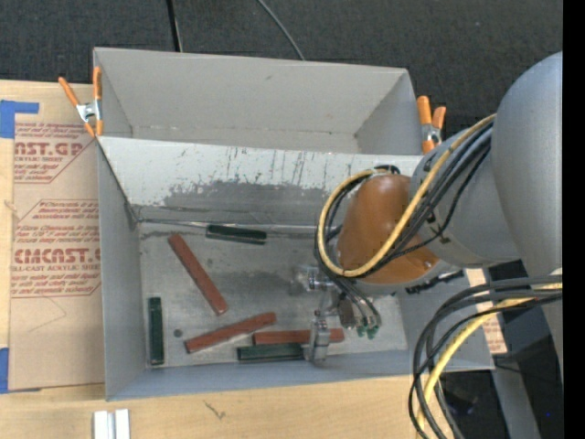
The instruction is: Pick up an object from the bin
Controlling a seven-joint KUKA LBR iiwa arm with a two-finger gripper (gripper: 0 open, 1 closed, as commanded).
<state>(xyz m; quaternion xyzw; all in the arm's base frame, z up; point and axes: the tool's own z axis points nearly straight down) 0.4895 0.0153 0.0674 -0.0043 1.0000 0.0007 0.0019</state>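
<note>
My gripper [321,330] hangs low over the front right part of the bin, below the orange wrist cover. Its tip is right at a short red-brown stick [285,337] lying flat near the front wall, and seems to touch that stick's right end. Just in front of that stick lies a dark green stick [269,353], parallel to the front wall. A longer red-brown stick [228,332] lies to the left, slightly tilted. Nothing shows as lifted off the bin floor.
Another red-brown stick [196,273] lies diagonally in the left middle. A dark green stick [155,331] runs along the left wall. A dark green stick [237,235] rests at the back wall's foot. The arm and its cables cover the bin's right side.
</note>
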